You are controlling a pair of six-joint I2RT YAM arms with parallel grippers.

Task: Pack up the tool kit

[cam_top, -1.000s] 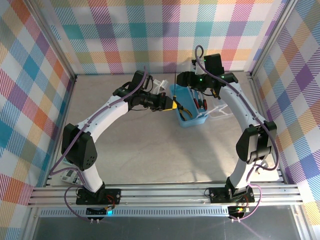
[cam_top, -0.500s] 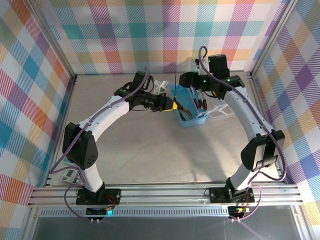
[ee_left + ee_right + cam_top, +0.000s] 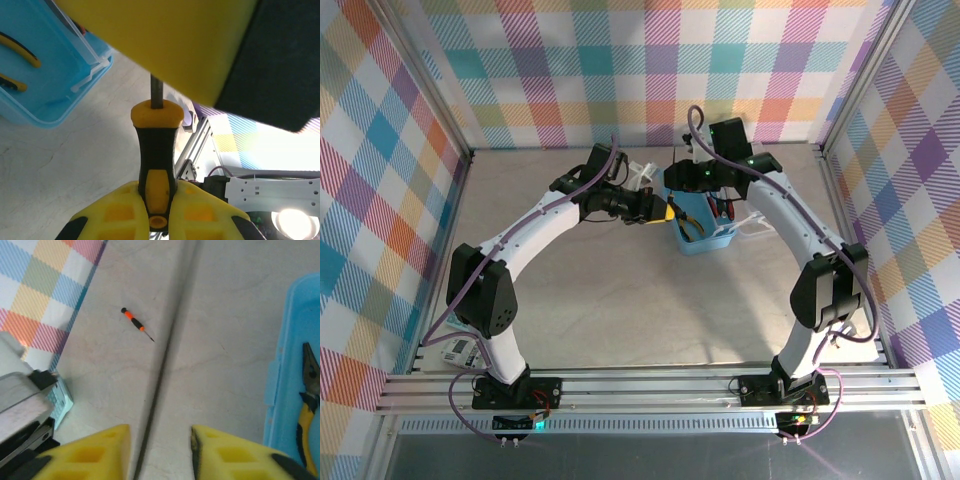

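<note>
Blue case (image 3: pixel 285 330) open, yellow pliers (image 3: pixel 309 390) inside; orange screwdriver (image 3: pixel 136 323) flat on table (image 3: pixel 225 340); black-yellow screwdriver (image 3: pixel 156 150) in left tool (image 3: pixel 158 210).

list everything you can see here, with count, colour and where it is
case: 1, light blue translucent, far middle of the table
pliers: 1, yellow handles, inside the case
red-handled tool: count unclear, red, inside the case, right of the pliers
large screwdriver: 1, black and yellow handle, gripped by the left hand, shaft running between the right hand's fingers
small screwdriver: 1, orange and black, lying on the table apart from the case
calculator: 1, pale, near left corner by the left arm's base
left hand: 1, yellow fingers, shut on the large screwdriver's handle
right hand: 1, yellow fingers, open either side of the shaft
</note>
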